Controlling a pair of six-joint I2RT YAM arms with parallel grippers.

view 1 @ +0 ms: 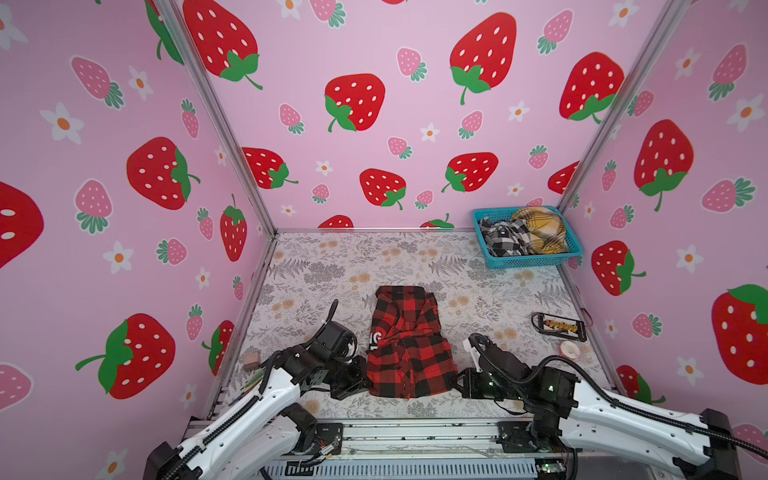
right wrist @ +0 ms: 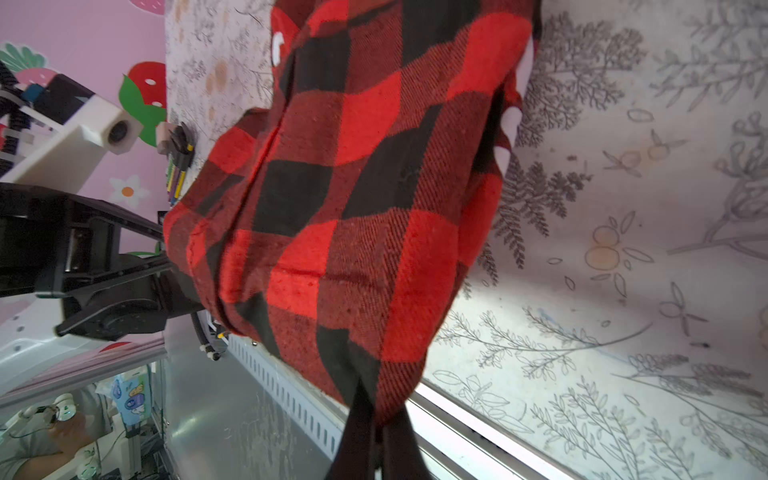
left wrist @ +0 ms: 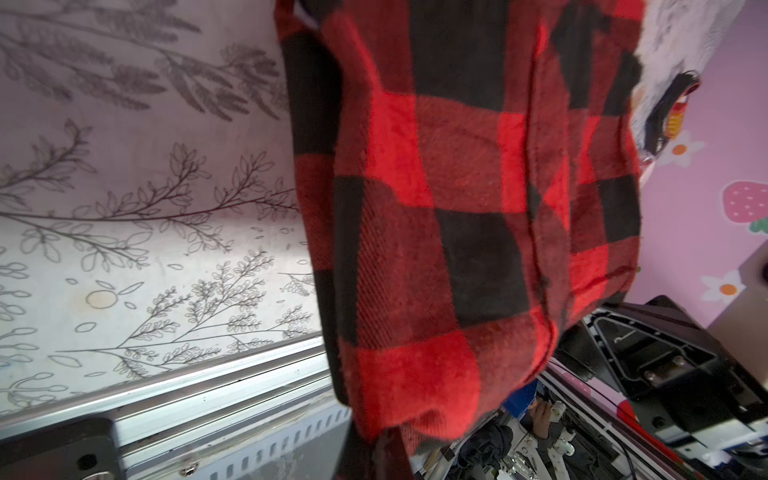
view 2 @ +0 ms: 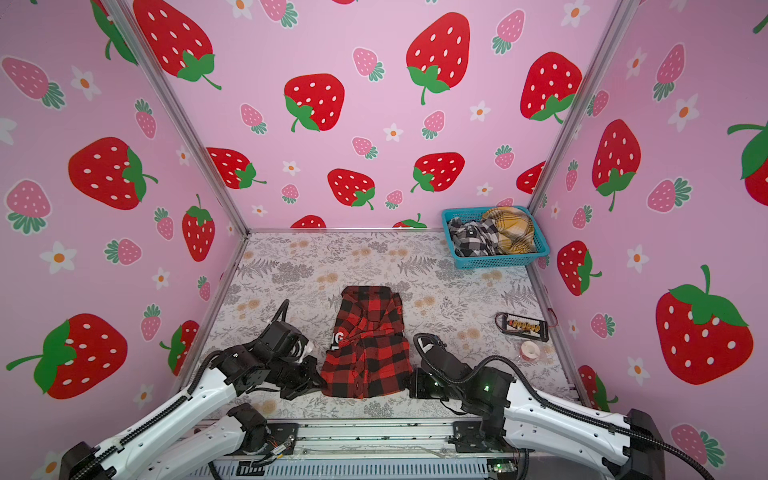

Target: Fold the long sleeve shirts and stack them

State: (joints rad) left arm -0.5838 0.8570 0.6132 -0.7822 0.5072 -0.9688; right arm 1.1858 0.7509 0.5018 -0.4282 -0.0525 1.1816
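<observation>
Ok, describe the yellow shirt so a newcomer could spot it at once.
Find the teal mesh basket in the far right corner of the table. Two crumpled shirts lie inside. The mustard-yellow plaid shirt is the right-hand one, beside the black-and-white plaid shirt.

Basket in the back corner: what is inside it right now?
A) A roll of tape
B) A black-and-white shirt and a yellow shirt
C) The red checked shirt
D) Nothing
B: the basket holds a black-and-white shirt next to a yellow shirt, while the red shirt is outside it.
</observation>
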